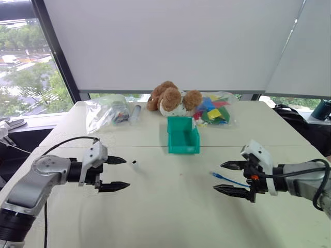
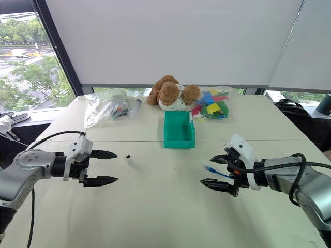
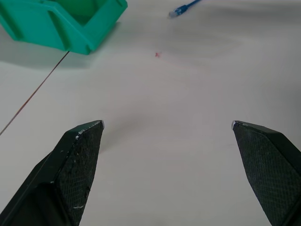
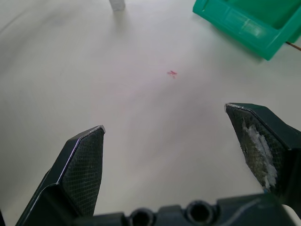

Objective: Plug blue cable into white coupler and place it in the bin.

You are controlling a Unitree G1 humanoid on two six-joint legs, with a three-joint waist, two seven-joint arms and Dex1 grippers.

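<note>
We see blue cable (image 1: pixel 223 179) lying right of centre, just beside right gripper (image 1: pixel 231 178), jaws spread, empty. White coupler (image 1: pixel 134 163) left of centre, near left gripper (image 1: pixel 116 173), jaws spread too. Bin (image 1: pixel 182 135) centre, upper middle.

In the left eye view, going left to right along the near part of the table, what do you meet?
left gripper → white coupler → blue cable → right gripper, both grippers open and empty. The bin sits farther back, mid-table.
</note>
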